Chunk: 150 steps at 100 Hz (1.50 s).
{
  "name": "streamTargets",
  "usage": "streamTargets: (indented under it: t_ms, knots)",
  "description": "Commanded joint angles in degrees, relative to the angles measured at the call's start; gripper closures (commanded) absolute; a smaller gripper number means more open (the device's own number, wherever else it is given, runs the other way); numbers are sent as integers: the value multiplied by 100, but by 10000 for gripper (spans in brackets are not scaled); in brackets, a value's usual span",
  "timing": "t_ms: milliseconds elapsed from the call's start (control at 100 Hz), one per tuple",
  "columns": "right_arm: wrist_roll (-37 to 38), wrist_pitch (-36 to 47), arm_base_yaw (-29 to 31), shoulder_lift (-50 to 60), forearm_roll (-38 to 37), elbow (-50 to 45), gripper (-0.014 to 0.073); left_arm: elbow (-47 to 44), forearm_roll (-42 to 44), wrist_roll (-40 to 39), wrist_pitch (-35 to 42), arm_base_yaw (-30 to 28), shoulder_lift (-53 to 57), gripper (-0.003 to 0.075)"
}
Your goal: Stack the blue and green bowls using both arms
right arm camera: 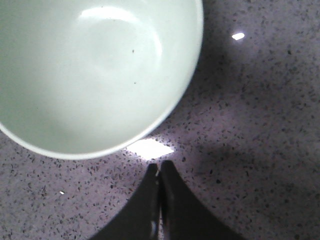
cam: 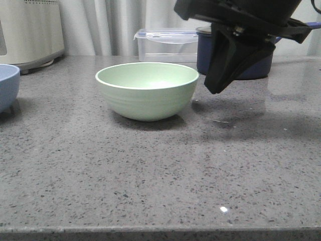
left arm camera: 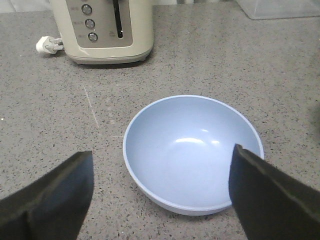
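Grey speckled stone makes up the countertop (cam: 150, 170) on which we see everything resting. We take the green bowl (cam: 147, 90) as our landmark: it sits upright near the middle of the counter, its hollow bare.

To the left of the green bowl, well apart from it, we find the blue bowl (cam: 8, 86), cut off by the edge of the front view. In the left wrist view the blue bowl (left arm camera: 193, 152) stands upright and holds nothing, and the left gripper (left arm camera: 162, 192) hangs above it with its two dark fingers (left arm camera: 52, 197) spread wide, one to each side of the bowl and touching nothing that we can see. Beyond the blue bowl stands a cream toaster (left arm camera: 102, 30), with a white plug (left arm camera: 47, 45) lying beside it.

Just to the right of the green bowl we see the right gripper (cam: 213, 89), its black tip pointing down and hovering off the counter, clear of the bowl's rim. The right wrist view shows its fingers (right arm camera: 172, 200) pressed together with nothing between them, next to the bowl's edge (right arm camera: 95, 75).

Behind the green bowl stand a clear lidded box (cam: 165, 45) and, further right, a dark navy pot (cam: 205, 50) partly hidden by the right arm.
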<state>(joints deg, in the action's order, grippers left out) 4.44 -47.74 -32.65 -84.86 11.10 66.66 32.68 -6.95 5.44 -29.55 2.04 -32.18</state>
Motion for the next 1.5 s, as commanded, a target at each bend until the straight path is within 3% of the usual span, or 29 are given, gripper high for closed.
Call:
streamTargets:
  t_ms: [0, 600, 800, 1000, 1280, 1490]
  knots:
    - [-50, 252, -2, 79, 91, 137, 673, 213, -67, -25, 377, -11, -42, 175]
    - [-50, 544, -2, -131, 313, 137, 673, 213, -67, -25, 377, -11, -42, 175]
    - [-50, 486, -2, -131, 313, 137, 673, 584, -67, -36, -40, -11, -197, 176]
    - [-50, 473, 3, -131, 313, 137, 673, 1404, 660, -1121, -886, -11, -954, 192]
    - [-50, 473, 3, -131, 313, 137, 673, 2252, 629, -1123, -1703, -11, -2440, 212]
    - [-50, 473, 3, -131, 313, 137, 673, 2564, 629, -1123, -1883, -11, -3399, 228]
